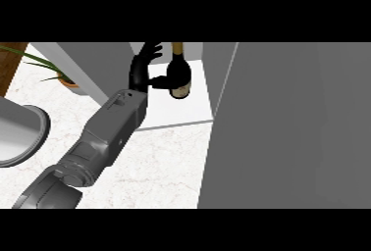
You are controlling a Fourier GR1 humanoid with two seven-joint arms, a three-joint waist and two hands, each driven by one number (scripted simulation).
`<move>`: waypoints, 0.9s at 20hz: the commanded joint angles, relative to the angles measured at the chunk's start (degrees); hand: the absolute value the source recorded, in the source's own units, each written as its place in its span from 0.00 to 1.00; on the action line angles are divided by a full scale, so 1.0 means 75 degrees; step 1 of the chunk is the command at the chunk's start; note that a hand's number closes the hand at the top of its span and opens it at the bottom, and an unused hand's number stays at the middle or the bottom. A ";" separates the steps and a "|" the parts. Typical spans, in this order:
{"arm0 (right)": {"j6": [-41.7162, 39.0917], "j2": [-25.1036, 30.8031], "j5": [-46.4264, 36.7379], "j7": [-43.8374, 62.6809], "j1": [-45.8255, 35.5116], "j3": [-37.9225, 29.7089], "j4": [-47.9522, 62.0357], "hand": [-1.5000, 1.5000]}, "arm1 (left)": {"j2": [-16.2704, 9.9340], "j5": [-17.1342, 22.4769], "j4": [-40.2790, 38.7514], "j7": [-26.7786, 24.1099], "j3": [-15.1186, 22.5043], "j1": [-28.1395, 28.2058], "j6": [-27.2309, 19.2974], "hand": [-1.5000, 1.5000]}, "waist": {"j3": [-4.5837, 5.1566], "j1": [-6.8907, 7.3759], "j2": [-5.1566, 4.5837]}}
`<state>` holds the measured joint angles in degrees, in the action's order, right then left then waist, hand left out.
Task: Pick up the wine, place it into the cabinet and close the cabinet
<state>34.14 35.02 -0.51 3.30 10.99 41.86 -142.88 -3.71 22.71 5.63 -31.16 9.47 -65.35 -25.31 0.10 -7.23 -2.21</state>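
Observation:
A dark wine bottle (179, 73) with a gold neck and a pale label stands upright on the white shelf (181, 110) inside the open cabinet. My left hand (142, 66) is just left of the bottle, at the end of the grey forearm that runs up from the lower left. Its fingers point straight up and are spread, not wrapped round the glass. Only the thumb reaches toward the bottle's side; I cannot tell if it touches. The right hand is out of sight.
The open cabinet door (290, 122) fills the right side as a large grey panel. A grey cabinet wall (94, 63) stands left of the hand. A potted plant (62, 78) and a grey round basin (18, 132) sit on the marble counter (159, 162) at left.

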 commanded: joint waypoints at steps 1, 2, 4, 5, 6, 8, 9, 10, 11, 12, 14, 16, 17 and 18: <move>-0.0029 0.0108 0.0319 0.0238 0.0325 0.0064 -0.1045 0.00 | -0.0151 -0.0125 -0.0243 0.0188 0.0044 -0.0366 -0.0368 0.00 | -0.0006 -0.0076 0.0011; -0.0130 0.0290 0.0388 0.0280 0.0425 0.0032 -0.1115 0.00 | -0.0321 -0.0117 -0.0299 0.0073 0.0022 -0.0202 -0.0339 0.00 | -0.0005 -0.0119 -0.0013; -0.0088 0.0228 0.0170 0.0196 0.0378 0.0138 -0.1080 0.00 | -0.0229 -0.0043 -0.0264 0.0044 -0.0074 -0.0353 -0.0535 0.00 | 0.0006 -0.0103 0.0011; -0.0077 0.0120 0.0215 0.0274 0.0262 0.0188 -0.1053 0.00 | -0.0194 -0.0042 -0.0263 0.0037 -0.0072 -0.0266 -0.0225 0.00 | 0.0012 0.0019 0.0010; -0.0037 0.0142 0.0201 0.0288 0.0262 0.0110 -0.1045 0.00 | -0.0091 0.0030 -0.0142 -0.0236 -0.0152 -0.0213 -0.0245 0.00 | 0.0018 -0.0049 -0.0018; -0.0133 0.0204 0.0220 0.0213 0.0299 0.0222 -0.1074 0.00 | -0.0087 0.0099 -0.0044 -0.0339 -0.0227 -0.0212 0.0181 0.00 | 0.0019 -0.0076 -0.0016; -0.0110 0.0164 0.0275 0.0020 0.0391 0.0164 -0.0846 0.00 | -0.0021 0.0103 0.0023 -0.0541 -0.0231 -0.0044 0.0554 0.00 | 0.0008 -0.0031 -0.0010; -0.0073 0.0318 0.0313 0.0141 0.0488 -0.0023 -0.1160 0.00 | -0.0187 0.0175 0.0060 -0.0443 -0.0316 -0.0199 0.0646 0.00 | 0.0008 -0.0024 0.0025; -0.0092 0.0206 0.0410 0.0133 0.0365 -0.0036 -0.1027 0.00 | -0.0136 0.0241 0.0143 -0.0463 -0.0387 -0.0316 0.0798 0.00 | 0.0010 0.0002 -0.0004; -0.0132 0.0177 0.0352 -0.0107 0.0484 0.0157 -0.0981 0.00 | -0.0154 0.0397 0.0163 -0.0564 -0.0557 -0.0240 0.0820 0.00 | 0.0006 -0.0095 -0.0008; -0.0122 0.0126 0.0272 -0.0082 0.0473 0.0275 -0.0896 0.00 | -0.0075 0.0465 0.0298 -0.0610 -0.0640 -0.0432 0.1122 1.00 | 0.0008 -0.0002 0.0030; -0.0097 0.0357 0.0238 0.0041 0.0762 0.0189 -0.1006 0.00 | -0.0043 0.0560 0.0400 -0.0872 -0.0747 -0.0239 0.1572 1.00 | 0.0007 0.0131 0.0097; -0.0153 0.0361 0.0333 0.0026 0.0673 0.0119 -0.1111 0.00 | -0.0100 0.0594 0.0422 -0.0631 -0.0773 -0.0451 0.1893 1.00 | 0.0006 0.0133 0.0087; -0.0072 0.0359 0.0224 0.0161 0.0593 0.0034 -0.1145 0.00 | -0.0020 0.0623 0.0494 -0.0803 -0.0809 -0.0404 0.2054 1.00 | 0.0012 0.0219 0.0102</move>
<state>33.44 36.12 0.02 0.63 13.31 42.08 -142.94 -4.03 26.28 7.99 -35.96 4.63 -67.99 -15.16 0.16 -6.56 -1.79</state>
